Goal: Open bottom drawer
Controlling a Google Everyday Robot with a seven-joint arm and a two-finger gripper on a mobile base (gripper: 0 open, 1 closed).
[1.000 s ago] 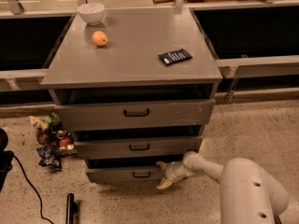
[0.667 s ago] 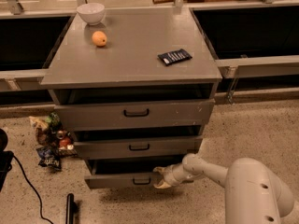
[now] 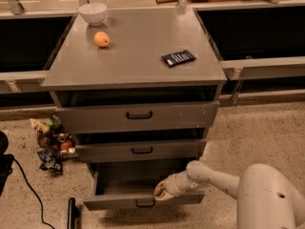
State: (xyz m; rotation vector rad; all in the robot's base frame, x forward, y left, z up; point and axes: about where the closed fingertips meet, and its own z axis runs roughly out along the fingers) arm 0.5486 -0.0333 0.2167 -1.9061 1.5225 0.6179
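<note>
The bottom drawer [image 3: 114,202] of the grey cabinet is pulled well out, its plain grey inside showing and its small black bar handle [image 3: 145,204] at the front. My gripper [image 3: 161,192] is at the drawer's front panel, just above and right of the handle, on the end of my white arm [image 3: 214,178] that reaches in from the lower right. The middle drawer [image 3: 141,150] and the top drawer [image 3: 138,115] sit above it, each slightly out.
On the cabinet top [image 3: 133,61] lie a white bowl [image 3: 92,12], an orange [image 3: 101,39] and a dark snack packet [image 3: 178,57]. Crumpled wrappers and cans [image 3: 51,142] lie on the floor at the left, with a black cable [image 3: 28,190] and a dark object [image 3: 72,213].
The bottom drawer has slid out toward the camera, from almost shut to well open. My gripper has moved left and forward with its front panel.
</note>
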